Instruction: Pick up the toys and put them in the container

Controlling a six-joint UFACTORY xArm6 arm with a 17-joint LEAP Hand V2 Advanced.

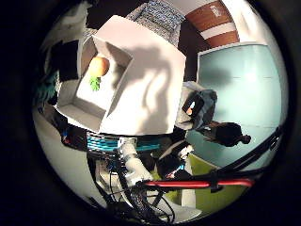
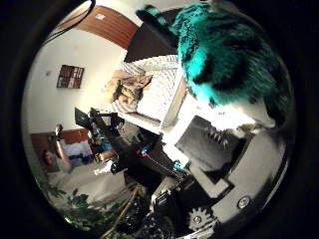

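Fingers (image 2: 224, 164) of my rig's hand (image 2: 239, 174) sit against a teal-and-black plush toy (image 2: 224, 55) close to the palm; I cannot tell how tightly. An orange carrot toy (image 1: 99, 68) lies inside the white container (image 1: 146, 94).

Container (image 1: 141, 89): white, matt, looks like cardboard or thin plastic board, smooth flat walls. Toy inside (image 1: 99, 68): orange body with green leaf part, smooth surface, material cannot be told. Second toy (image 2: 224, 50): teal plush with black stripes, long shaggy fur, soft cloth look. Robot hand (image 2: 234, 174): white hard plastic, smooth, slightly glossy; black parts matt; small metal-looking gear and screws, coiled spring visible.
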